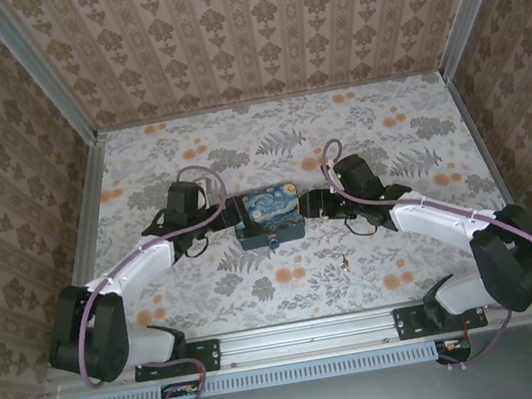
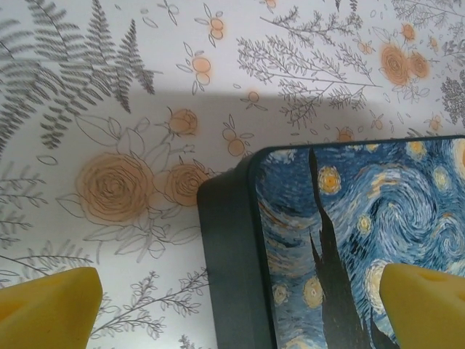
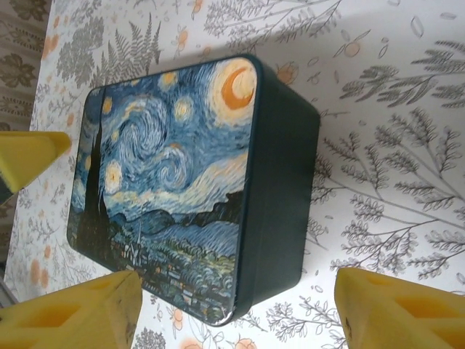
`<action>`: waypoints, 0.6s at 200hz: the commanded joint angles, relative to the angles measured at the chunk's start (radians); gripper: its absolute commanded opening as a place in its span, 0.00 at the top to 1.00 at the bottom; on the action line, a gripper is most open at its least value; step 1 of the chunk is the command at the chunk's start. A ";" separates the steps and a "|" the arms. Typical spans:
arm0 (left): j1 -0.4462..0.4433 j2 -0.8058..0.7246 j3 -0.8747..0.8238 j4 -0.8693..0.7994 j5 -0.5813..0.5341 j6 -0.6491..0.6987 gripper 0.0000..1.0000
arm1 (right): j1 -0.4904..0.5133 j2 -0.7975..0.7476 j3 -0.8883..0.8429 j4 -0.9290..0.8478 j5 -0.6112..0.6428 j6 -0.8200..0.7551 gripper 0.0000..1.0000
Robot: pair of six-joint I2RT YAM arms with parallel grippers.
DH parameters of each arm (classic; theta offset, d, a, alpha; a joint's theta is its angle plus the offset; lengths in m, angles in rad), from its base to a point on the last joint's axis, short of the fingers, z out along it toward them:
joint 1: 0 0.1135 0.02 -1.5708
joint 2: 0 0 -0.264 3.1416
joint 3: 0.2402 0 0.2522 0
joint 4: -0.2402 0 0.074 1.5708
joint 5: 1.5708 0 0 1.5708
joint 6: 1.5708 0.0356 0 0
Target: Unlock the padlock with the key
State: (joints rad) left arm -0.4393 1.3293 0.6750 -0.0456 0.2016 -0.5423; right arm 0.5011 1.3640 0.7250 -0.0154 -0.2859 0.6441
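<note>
One tin [image 1: 268, 211], one padlock [image 1: 274, 244] (teal), one key [image 1: 345, 264]

**Both arms reach inward, grippers facing each other, jaws apart.**
The left arm [image 1: 131, 271] runs from its base forward and toward the centre, and its wrist carries the left gripper [image 1: 225, 213], which points to the right. In the left wrist view, its yellow fingertips [image 2: 47, 305] sit at opposite lower corners, so the jaws are spread wide. The right arm [image 1: 441, 217] mirrors this pose, with the right gripper [image 1: 313, 204] pointing left. In the right wrist view, its yellow fingers [image 3: 73, 316] stand apart with a clear gap between them.
</note>
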 commanded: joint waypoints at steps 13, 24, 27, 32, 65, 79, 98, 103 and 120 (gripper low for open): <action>-0.057 0.021 -0.036 0.135 0.007 -0.095 0.00 | 0.014 0.049 -0.021 0.066 -0.018 0.048 0.36; -0.069 0.032 -0.035 0.151 0.008 -0.103 0.00 | 0.018 0.066 -0.015 0.080 -0.028 0.055 0.38; -0.072 0.034 -0.035 0.156 0.009 -0.106 0.00 | 0.019 0.072 -0.013 0.085 -0.029 0.057 0.38; -0.077 0.041 -0.035 0.163 0.010 -0.111 0.00 | 0.020 0.080 -0.009 0.089 -0.032 0.060 0.38; -0.088 0.102 -0.022 0.216 0.030 -0.134 0.00 | 0.025 0.155 0.033 0.118 -0.055 0.074 0.43; -0.088 0.140 -0.013 0.241 0.043 -0.147 0.00 | 0.025 0.184 0.051 0.130 -0.058 0.081 0.47; -0.088 0.191 0.003 0.285 0.060 -0.162 0.00 | 0.025 0.215 0.073 0.145 -0.052 0.090 0.53; -0.088 0.202 0.009 0.296 0.063 -0.165 0.00 | 0.025 0.223 0.080 0.149 -0.050 0.093 0.54; -0.085 0.244 0.042 0.318 0.073 -0.166 0.01 | 0.024 0.250 0.107 0.158 -0.040 0.101 0.60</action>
State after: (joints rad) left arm -0.5232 1.5219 0.6613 0.2100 0.2478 -0.6823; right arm 0.5220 1.5742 0.7845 0.1101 -0.3267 0.7235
